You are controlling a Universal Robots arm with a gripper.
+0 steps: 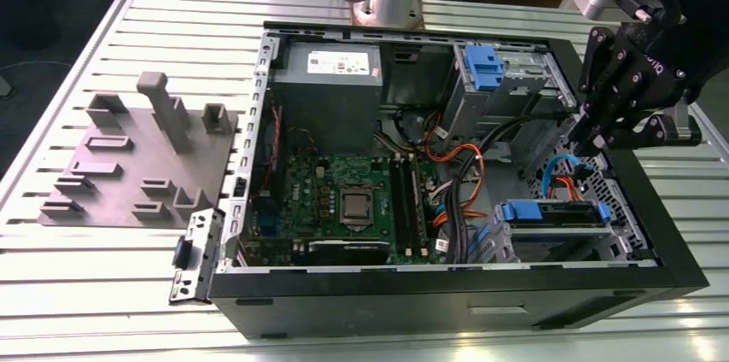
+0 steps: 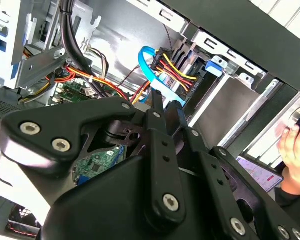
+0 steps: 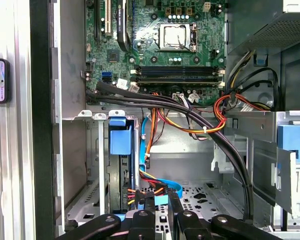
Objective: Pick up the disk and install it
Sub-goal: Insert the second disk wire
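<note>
One grey fixture plate (image 1: 137, 157) with upright blocks lies at the exterior view's left on the slatted counter (image 1: 68, 294), and bare slats show around it on all sides. Just beside its right edge stands the open computer case (image 1: 456, 289), lying on its side with the inside up. Inside the case, going to the right, are the green motherboard (image 1: 341, 200), the grey power supply box (image 1: 330, 63) at the far wall, and then a bundle of orange, black and blue cables (image 1: 456, 183) which crosses the middle room.

The disk (image 1: 555, 213) sits in the drive bay at the near right corner of the case, with its blue carrier facing up and cables running to it; in the first wrist view its blue carrier end (image 3: 121, 142) stands between the metal bay walls.

At the far right, the hand (image 1: 579, 142) hangs over the right edge of the case, above the disk and apart from it. In the second wrist view the hand (image 2: 166, 104) is narrow, its tips close together and holding nothing.
</note>
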